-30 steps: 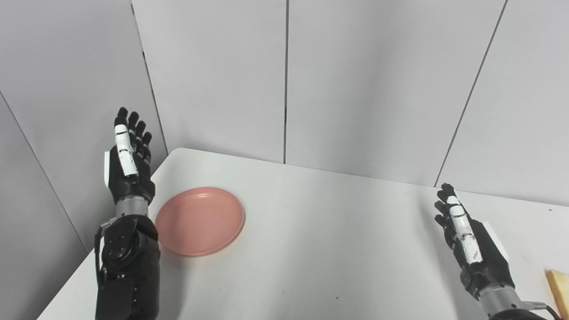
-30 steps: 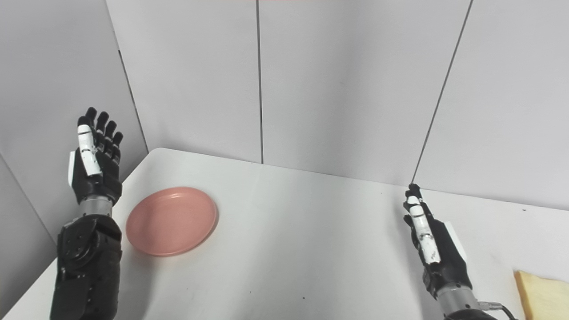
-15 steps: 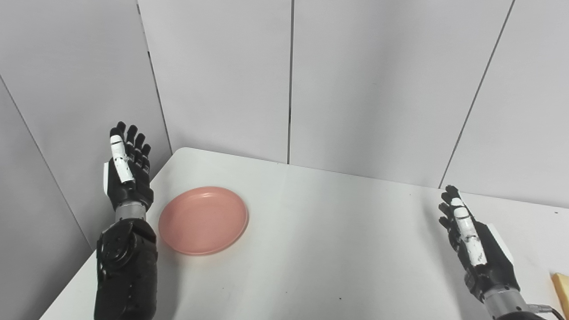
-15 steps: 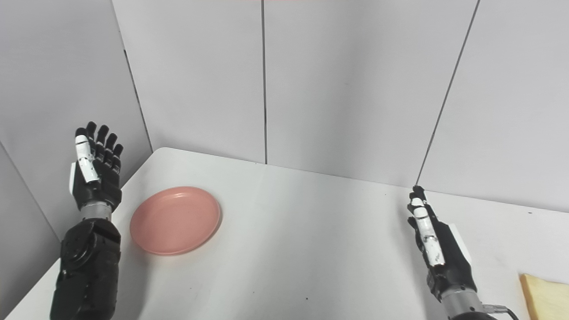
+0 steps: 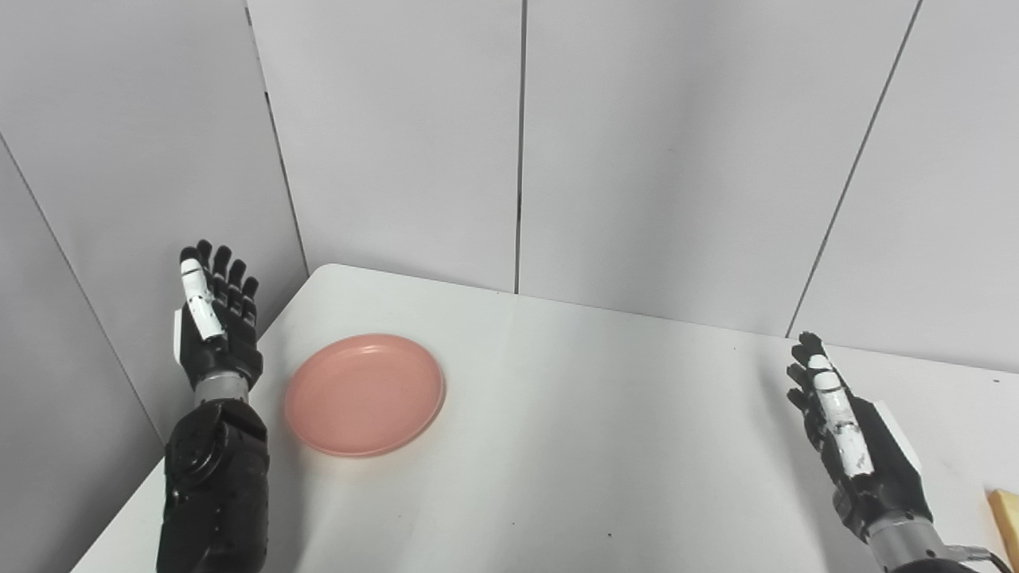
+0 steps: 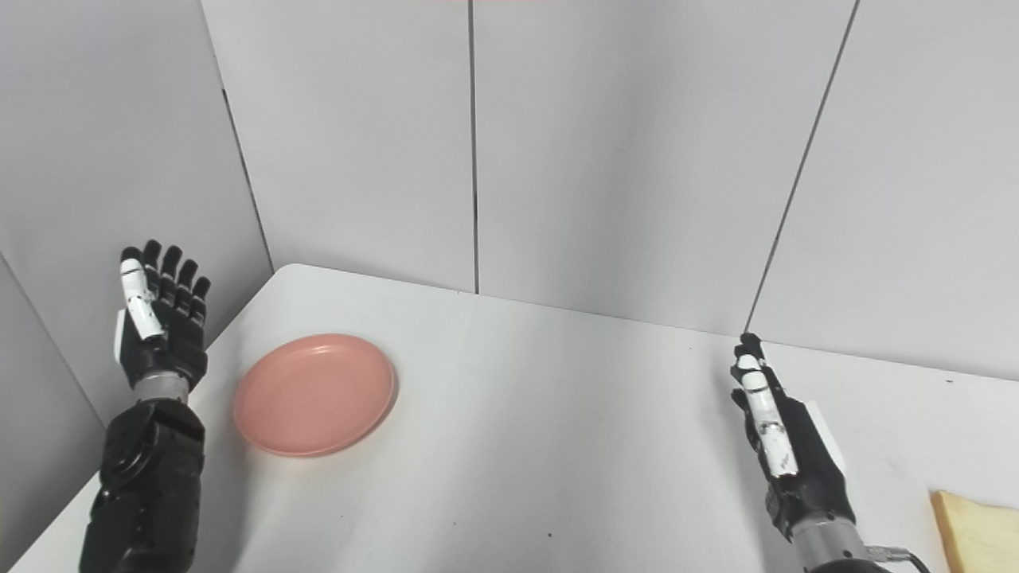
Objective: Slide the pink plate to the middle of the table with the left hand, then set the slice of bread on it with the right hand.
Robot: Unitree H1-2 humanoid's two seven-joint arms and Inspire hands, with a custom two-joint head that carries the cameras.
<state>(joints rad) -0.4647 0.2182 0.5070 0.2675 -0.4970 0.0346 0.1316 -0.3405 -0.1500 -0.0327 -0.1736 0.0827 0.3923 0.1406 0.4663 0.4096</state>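
The pink plate [image 5: 364, 394] lies flat on the white table [image 5: 573, 446] near its left edge. My left hand [image 5: 213, 330] is raised upright just left of the plate, beyond the table's left edge, open and empty, apart from the plate. My right hand [image 5: 852, 438] hovers over the right side of the table, open and empty, fingers pointing away. The slice of bread [image 6: 975, 532] lies on the table at the far right, partly cut off by the picture's edge, to the right of my right hand.
Grey wall panels [image 5: 517, 143] stand close behind the table and along its left side. The table's rounded far-left corner [image 5: 326, 273] is just behind the plate.
My left hand has lowered and drifted a little left, away from the plate. The camera shifted slightly at first. The plate, bread and right hand have stayed in place.
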